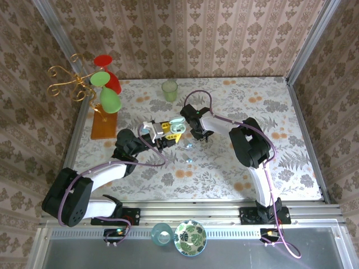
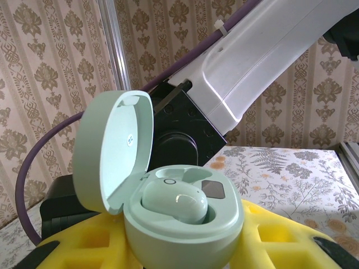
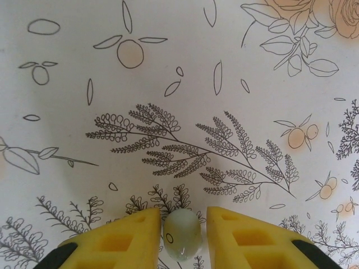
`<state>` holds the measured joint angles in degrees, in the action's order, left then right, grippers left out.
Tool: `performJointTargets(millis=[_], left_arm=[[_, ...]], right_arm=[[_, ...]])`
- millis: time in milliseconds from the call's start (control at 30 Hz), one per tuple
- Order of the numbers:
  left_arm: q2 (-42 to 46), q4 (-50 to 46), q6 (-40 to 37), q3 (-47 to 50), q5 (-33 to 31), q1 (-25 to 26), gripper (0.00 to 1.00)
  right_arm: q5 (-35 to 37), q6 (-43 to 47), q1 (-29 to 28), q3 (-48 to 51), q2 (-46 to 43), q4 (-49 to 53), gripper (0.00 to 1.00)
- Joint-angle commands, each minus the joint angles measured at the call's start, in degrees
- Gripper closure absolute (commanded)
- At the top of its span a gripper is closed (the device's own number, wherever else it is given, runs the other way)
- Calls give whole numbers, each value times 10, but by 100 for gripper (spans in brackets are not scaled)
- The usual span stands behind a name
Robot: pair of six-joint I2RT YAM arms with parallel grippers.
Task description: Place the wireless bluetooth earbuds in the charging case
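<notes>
The left tool (image 2: pixel 179 260) has its yellow fingers clamped on the base of the pale green charging case (image 2: pixel 185 238). The case is raised above the surface (image 2: pixel 291 179), with its lid hinged open toward 10 o'clock. One earbud (image 2: pixel 176 202) sits in a well of the case.

The right tool (image 3: pixel 184 221) has its fingers narrowly apart, with a second earbud (image 3: pixel 181 241) between them, close to both pads. Contact not resolvable, so cannot tell whether it is gripped.

Top view: the right tool is near the left tool, at its 3 o'clock. A green cup (image 1: pixel 170 89) stands at 12 o'clock of the left tool.
</notes>
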<state>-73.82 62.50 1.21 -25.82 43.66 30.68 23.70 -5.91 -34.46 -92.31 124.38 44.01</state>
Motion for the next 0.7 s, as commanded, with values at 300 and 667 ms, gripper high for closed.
performJointTargets(millis=[300,667], left_arm=[[7,10,-14,-1,4,3,73],[6,11,-15,0,3,3,73]], right_arm=[[33,0,-3,1,-16,24,81],[-108,-53,40,146,-235,-55,81]])
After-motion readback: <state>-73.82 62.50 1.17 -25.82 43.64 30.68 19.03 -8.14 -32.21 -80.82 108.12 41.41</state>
